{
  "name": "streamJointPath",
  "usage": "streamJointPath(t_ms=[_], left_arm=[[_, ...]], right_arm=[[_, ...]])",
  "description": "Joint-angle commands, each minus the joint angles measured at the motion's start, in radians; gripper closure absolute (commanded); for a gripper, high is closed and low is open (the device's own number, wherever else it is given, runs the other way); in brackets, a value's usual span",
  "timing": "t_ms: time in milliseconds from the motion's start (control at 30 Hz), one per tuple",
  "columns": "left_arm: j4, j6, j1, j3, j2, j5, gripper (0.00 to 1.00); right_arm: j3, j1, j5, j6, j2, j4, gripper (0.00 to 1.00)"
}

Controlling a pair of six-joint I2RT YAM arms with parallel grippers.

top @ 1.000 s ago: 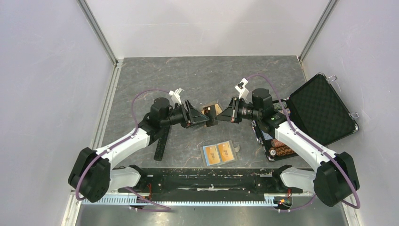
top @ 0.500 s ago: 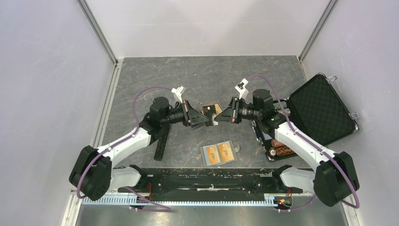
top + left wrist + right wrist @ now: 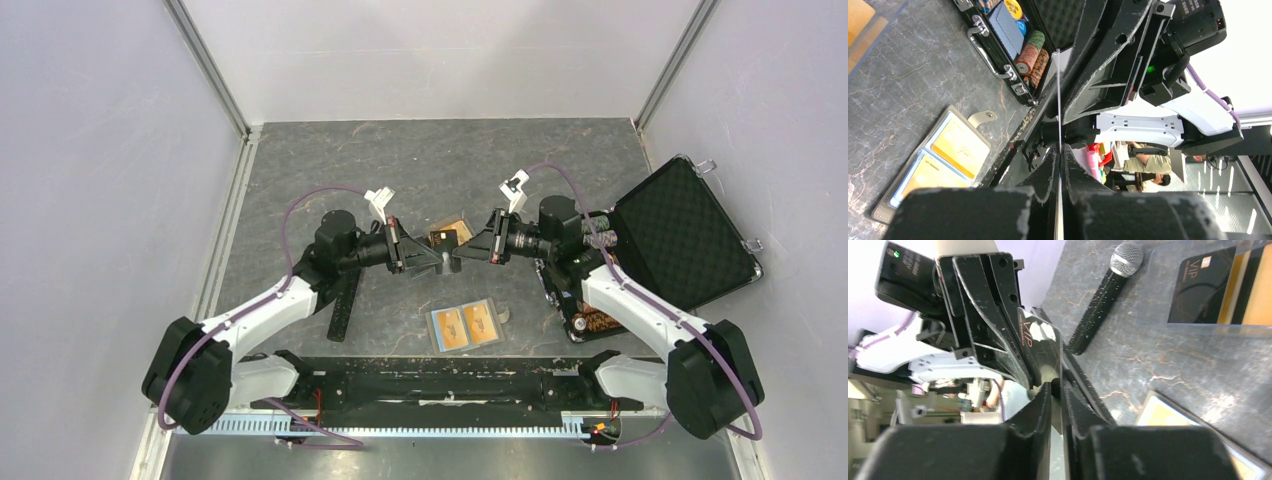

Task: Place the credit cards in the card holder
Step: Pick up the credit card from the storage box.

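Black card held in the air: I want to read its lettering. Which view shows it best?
Right wrist: the black card turns its face there, and the VIP lettering is readable. Left wrist sees only its thin edge; top external hardly shows it between the arms.

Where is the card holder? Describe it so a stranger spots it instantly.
On the grey table, centred near its front edge, lies the card holder, open flat. It alone shows a pale blue lining with two orange-gold cards inside and a small tab at one edge.
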Motion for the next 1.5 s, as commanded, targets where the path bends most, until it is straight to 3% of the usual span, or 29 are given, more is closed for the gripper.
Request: streamJointPath(t_ms=[0,67,133,333,433,533,733,1033,1200,1467], left_arm=[[0.06,-0.036,-0.012,-0.031,-0.047,0.031,0.94],[0.071,-0.047,-0.018,-0.041,-0.054,0.035,0.83],[0.058,-0.049,-0.019,-0.046,-0.065,0.032,0.62],[-0.058,-0.036,-0.02,-0.097,-0.12,-0.045,0.39],[-0.167,-0.018,-0.026,-0.131,-0.173,-0.115,0.4],[-0.306,0.006,-0.049,-0.145,-0.211,-0.187,0.48],[-0.381,-0.028,-0.171,-0.169,-0.189,-0.3,0.55],[-0.358,-0.104,-0.347,-0.134,-0.007,-0.49,0.56],[-0.335,-0.144,-0.354,-0.148,0.022,-0.56,0.56],[-0.197,-0.161,-0.354,-0.174,0.103,-0.531,0.61]], right_arm=[[-0.034,0.005,-0.054,0.076,-0.007,0.177,1.0],[-0.038,0.005,-0.052,0.062,-0.016,0.164,1.0],[-0.032,0.006,-0.03,0.024,-0.031,0.11,1.0],[-0.03,0.003,0.078,-0.09,-0.091,-0.08,1.0],[-0.048,-0.009,0.12,-0.136,-0.119,-0.155,1.0],[-0.072,-0.029,0.178,-0.183,-0.159,-0.246,1.0],[-0.125,-0.074,0.268,-0.272,-0.22,-0.402,1.0],[-0.294,-0.082,0.266,-0.25,-0.263,-0.389,1.0],[-0.346,-0.082,0.244,-0.221,-0.268,-0.345,1.0],[-0.408,-0.082,0.228,-0.2,-0.258,-0.294,1.0]])
